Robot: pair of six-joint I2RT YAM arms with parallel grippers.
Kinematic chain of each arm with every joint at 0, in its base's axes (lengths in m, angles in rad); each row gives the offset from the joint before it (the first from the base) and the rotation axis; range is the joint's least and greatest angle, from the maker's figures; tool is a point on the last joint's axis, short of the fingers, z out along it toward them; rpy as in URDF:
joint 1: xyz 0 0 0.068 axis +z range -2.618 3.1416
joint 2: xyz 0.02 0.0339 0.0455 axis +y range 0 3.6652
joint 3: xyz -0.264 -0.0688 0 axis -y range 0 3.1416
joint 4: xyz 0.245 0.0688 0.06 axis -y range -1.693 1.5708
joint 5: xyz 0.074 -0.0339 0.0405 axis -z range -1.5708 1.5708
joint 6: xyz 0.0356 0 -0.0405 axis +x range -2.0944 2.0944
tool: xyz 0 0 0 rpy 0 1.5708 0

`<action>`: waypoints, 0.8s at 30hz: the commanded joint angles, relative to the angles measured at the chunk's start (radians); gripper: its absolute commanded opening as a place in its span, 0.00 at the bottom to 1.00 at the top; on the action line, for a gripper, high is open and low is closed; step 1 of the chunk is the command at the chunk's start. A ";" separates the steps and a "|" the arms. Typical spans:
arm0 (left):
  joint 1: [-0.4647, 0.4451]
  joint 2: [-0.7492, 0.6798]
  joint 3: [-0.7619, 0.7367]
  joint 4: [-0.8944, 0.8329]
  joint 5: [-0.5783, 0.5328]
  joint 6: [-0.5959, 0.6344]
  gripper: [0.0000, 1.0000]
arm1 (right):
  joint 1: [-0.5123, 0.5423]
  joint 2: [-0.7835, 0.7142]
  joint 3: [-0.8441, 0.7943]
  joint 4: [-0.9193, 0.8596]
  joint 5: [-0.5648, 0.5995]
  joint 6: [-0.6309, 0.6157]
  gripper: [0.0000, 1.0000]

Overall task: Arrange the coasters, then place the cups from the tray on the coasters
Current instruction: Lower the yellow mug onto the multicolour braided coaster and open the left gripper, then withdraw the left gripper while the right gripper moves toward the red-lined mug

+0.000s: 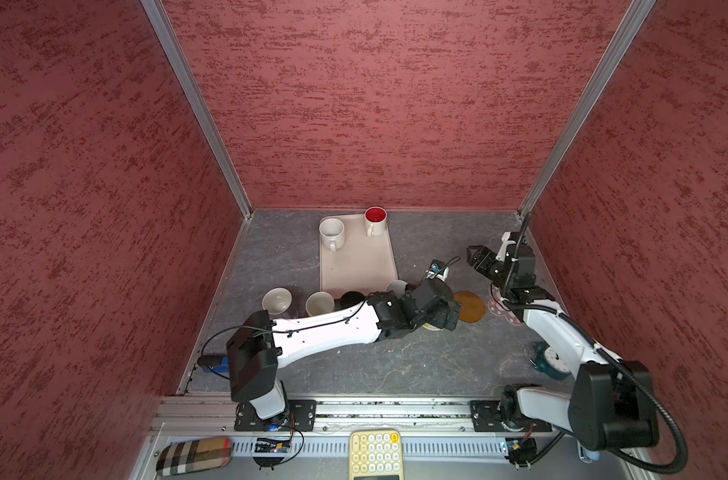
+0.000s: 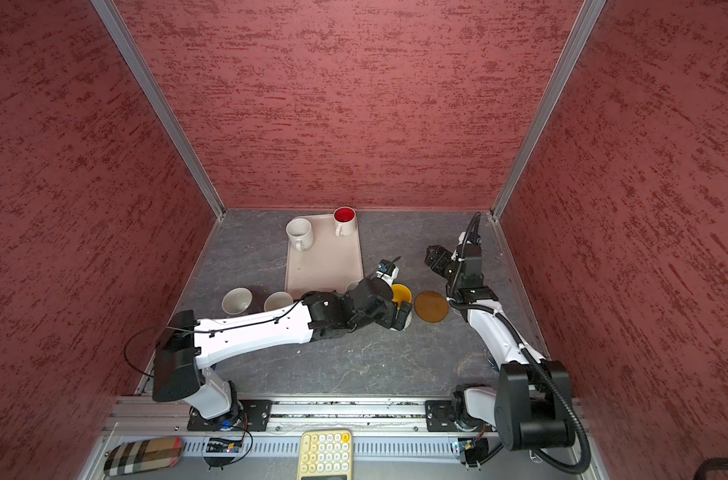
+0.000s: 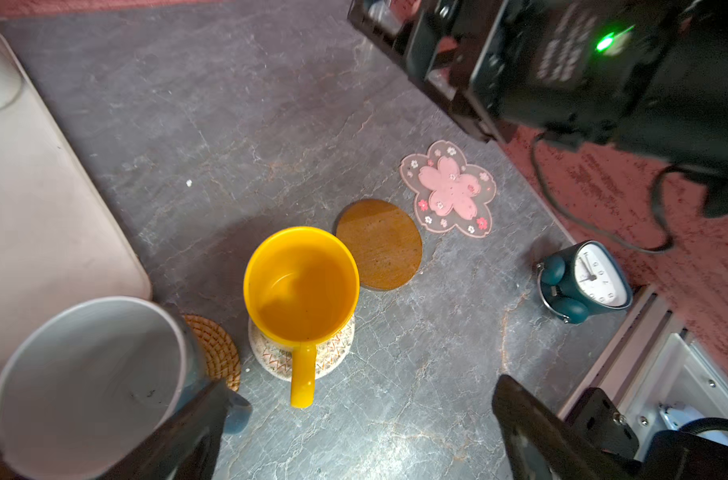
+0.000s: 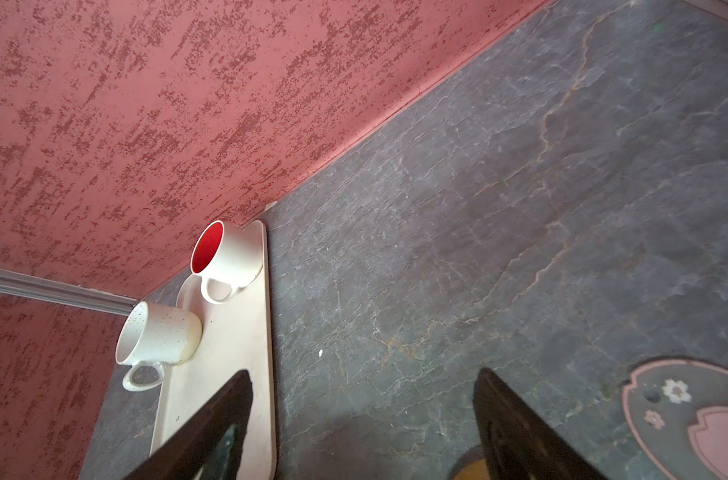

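Yellow mug (image 2: 401, 292) stands on the whitish woven coaster (image 3: 270, 361), right of centre in a top view, its rim just beside an amber disc coaster (image 3: 378, 245). Left fingers (image 3: 532, 428) are spread wide and empty, clear of its handle. Right fingers (image 4: 516, 428) are wide and empty above bare surface (image 4: 478, 208). Alarm clock (image 3: 561, 286) dial reads 7, 6, 5.

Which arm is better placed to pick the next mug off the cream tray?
Right, likely. The right gripper is open and empty, facing the cream rectangular tray and its white red-lined mug; the bare amber-brown disc coaster lies beside its arm. The left gripper hangs open beside the placed yellow mug.
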State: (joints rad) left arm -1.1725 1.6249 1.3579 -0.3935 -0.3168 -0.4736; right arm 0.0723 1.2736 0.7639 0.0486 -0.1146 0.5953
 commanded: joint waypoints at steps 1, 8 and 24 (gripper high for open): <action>0.015 -0.086 -0.030 -0.039 -0.065 0.036 0.99 | 0.062 0.064 0.100 -0.028 0.078 0.017 0.84; 0.144 -0.288 -0.160 -0.078 -0.050 0.012 0.99 | 0.170 0.283 0.332 -0.040 0.129 0.032 0.84; 0.534 -0.684 -0.482 -0.216 0.050 -0.045 1.00 | 0.372 0.868 0.980 -0.193 0.236 0.086 0.84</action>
State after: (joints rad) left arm -0.6861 0.9668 0.9134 -0.5709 -0.3187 -0.4999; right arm 0.4271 2.0945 1.6653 -0.0860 0.0719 0.6407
